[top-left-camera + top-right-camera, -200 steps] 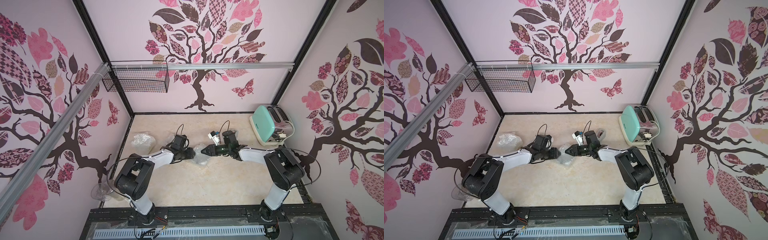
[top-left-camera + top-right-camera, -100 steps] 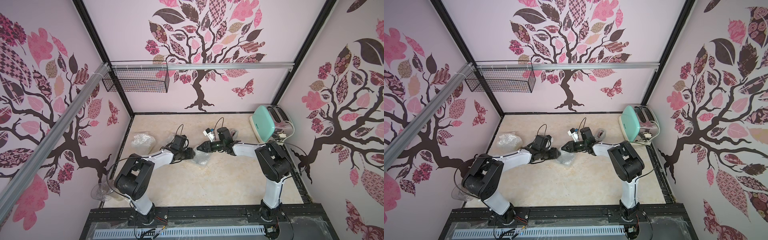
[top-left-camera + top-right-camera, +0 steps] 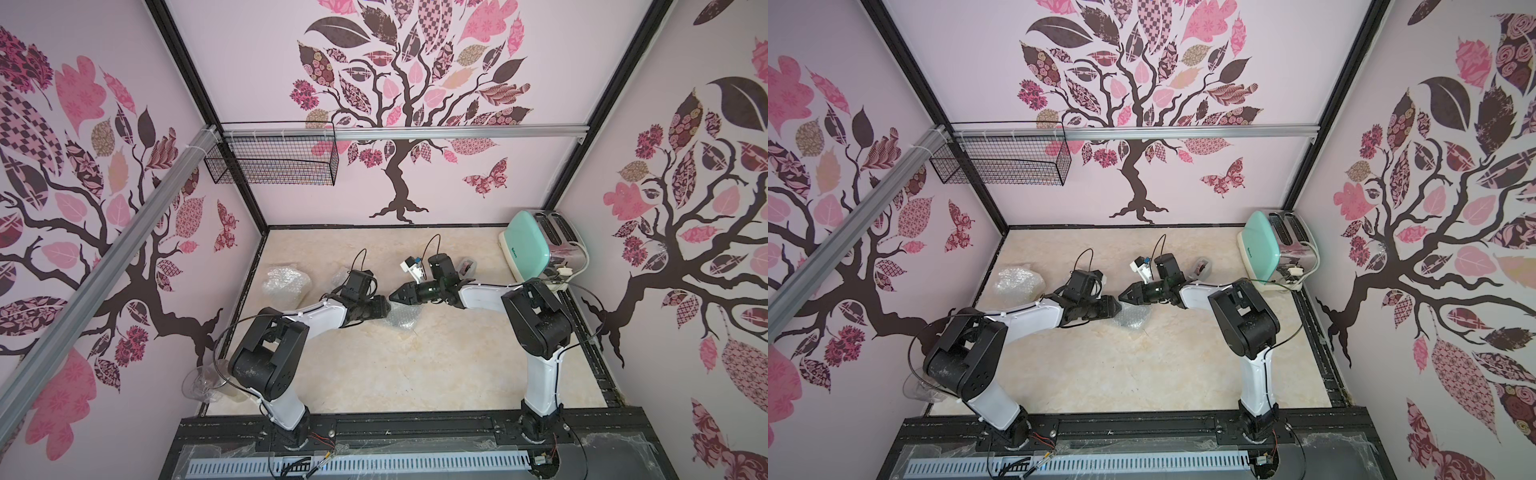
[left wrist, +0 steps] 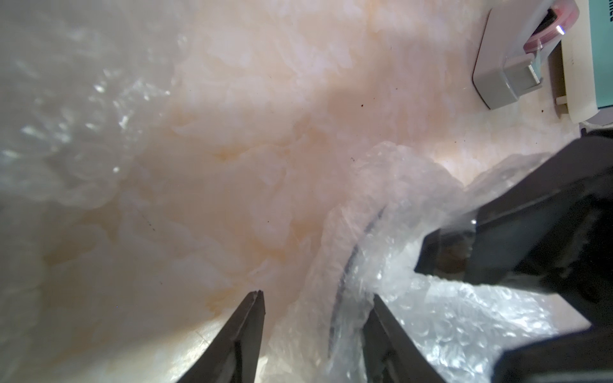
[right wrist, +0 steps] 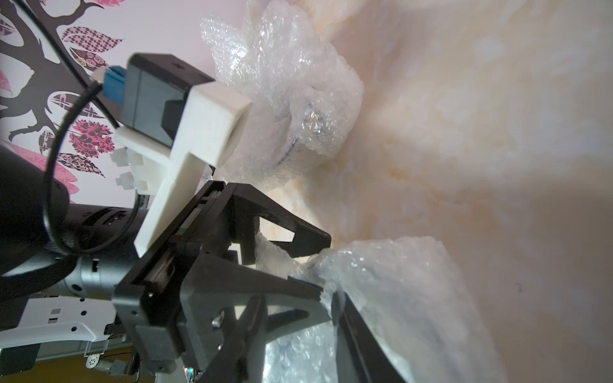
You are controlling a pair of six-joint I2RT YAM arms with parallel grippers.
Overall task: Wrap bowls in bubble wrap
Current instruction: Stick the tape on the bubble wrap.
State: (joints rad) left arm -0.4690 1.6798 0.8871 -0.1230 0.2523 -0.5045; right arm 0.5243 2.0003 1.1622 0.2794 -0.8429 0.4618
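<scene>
Pink walls [image 3: 249, 62] printed with patterned trees enclose a pale marbled tabletop [image 3: 415, 374], with a wire basket [image 3: 274, 166] hung high and a mint toaster [image 3: 536, 245] well behind the right claw [image 3: 392, 298]. Just below both claws' tips lies crumpled bubble wrap [image 3: 401, 320] around a bowl [image 4: 348, 265]; the left claw [image 4: 318, 295] grasps a fold of it, while the right claw's hold cannot be told. Another wrapped bundle [image 3: 286, 282] sits beyond the left claw.

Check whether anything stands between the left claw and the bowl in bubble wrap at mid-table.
Nothing visible does. The left claw straddles the bubble wrap, with the bowl's rim showing through between its fingers. The right claw meets the wrap from the opposite side, not in between.
</scene>
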